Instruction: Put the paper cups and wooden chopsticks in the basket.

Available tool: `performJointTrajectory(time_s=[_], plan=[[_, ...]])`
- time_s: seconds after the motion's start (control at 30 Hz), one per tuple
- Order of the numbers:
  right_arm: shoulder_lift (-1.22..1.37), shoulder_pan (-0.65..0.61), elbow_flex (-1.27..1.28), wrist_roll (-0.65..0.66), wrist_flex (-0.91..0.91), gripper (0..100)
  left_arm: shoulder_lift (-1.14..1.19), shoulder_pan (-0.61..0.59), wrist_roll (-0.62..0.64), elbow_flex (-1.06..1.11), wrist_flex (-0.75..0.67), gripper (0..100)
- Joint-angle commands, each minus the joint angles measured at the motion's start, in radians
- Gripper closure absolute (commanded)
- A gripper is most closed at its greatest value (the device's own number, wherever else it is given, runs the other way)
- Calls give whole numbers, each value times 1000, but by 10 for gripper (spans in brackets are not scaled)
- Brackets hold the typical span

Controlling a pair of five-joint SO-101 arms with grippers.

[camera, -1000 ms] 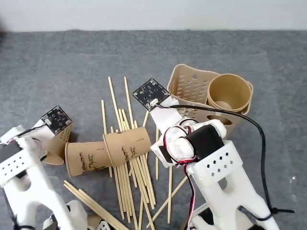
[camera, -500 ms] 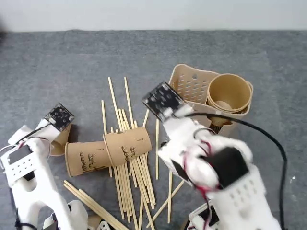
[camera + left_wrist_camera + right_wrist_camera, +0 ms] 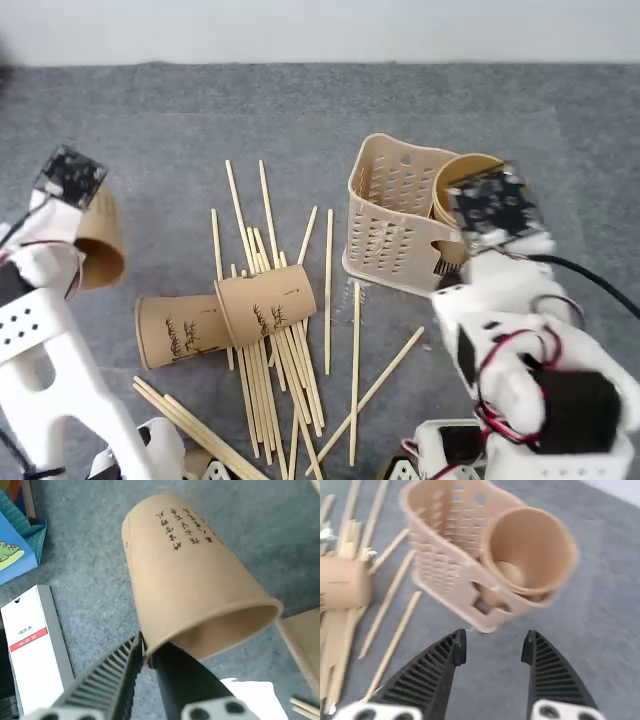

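Print lines the tan paper cup (image 3: 195, 590), rim pinched by the left end effector (image 3: 145, 652); right end effector (image 3: 492, 645) partly open near the perforated basket (image 3: 445, 545).

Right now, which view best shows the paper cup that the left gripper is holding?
The left wrist view: the held cup is close up, its rim pinched in the left gripper, with mouth and printed side clear. The high view has it small at the left, partly behind the left arm. The right wrist view faces the basket.
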Motion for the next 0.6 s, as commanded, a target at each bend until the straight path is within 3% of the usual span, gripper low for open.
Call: performJointTrajectory(time_s=[0.0,0.23,0.57], plan=[[8,160,-46,21,39,801,-2,83,74,-183,153,988],[1,357,-41,23,38,801,5,269,247,-568,439,988],[-2,475,153,21,2,798,6,608,496,-690,445,988]])
